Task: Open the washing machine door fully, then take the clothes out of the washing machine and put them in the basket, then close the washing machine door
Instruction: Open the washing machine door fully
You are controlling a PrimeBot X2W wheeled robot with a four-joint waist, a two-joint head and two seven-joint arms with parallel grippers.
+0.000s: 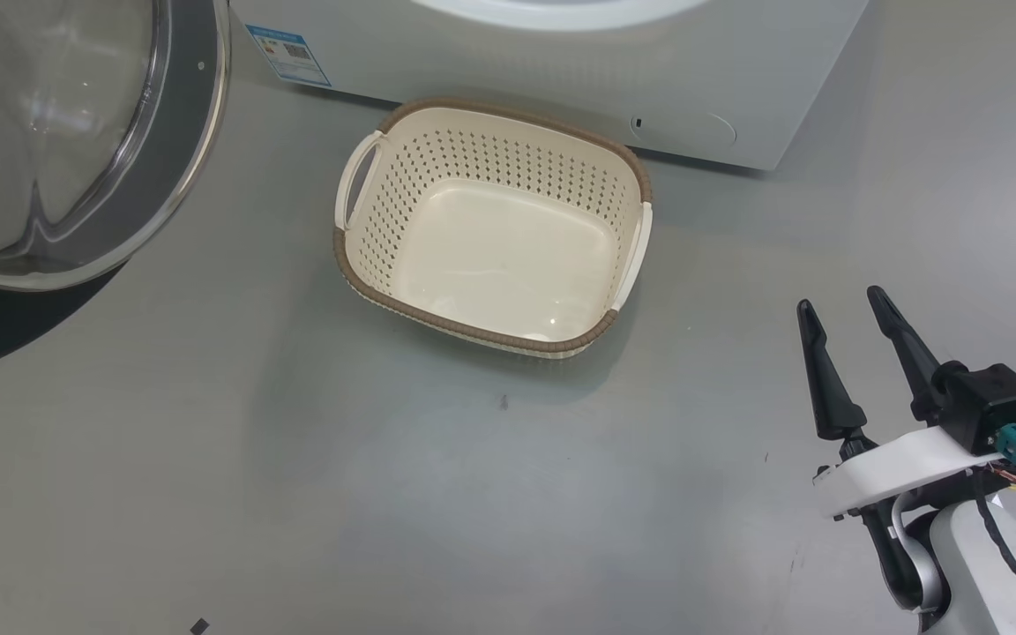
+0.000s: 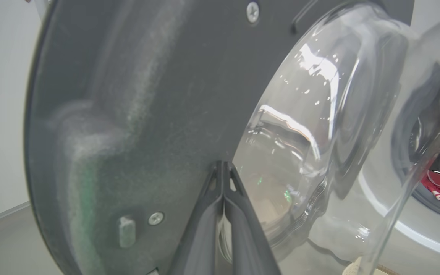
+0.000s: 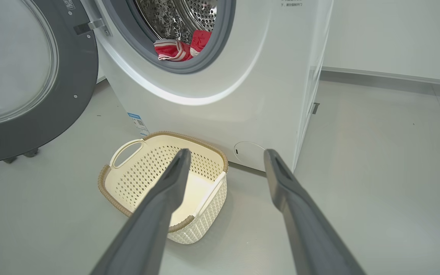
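Observation:
The washing machine door [image 3: 71, 95] stands swung open to the left of the white washing machine [image 3: 243, 76]. Red clothes [image 3: 178, 49] with white stripes lie in the steel drum at the grey ring. The cream basket [image 1: 473, 322] sits on the floor in front of the machine with nothing in it. My left gripper [image 2: 223, 163] is shut, empty, with its tips at the dark inner face of the door [image 2: 128, 95], beside the clear glass bowl [image 2: 319, 114]. My right gripper [image 1: 841, 300] is open and empty, low at the right of the basket [image 3: 128, 191].
Grey floor spreads around the basket and to the machine's right. A blue sticker [image 1: 289, 55] and a round flap [image 1: 683, 130] mark the machine's lower front. The open door [image 1: 173, 176] overhangs the floor at the left. A pale wall runs behind.

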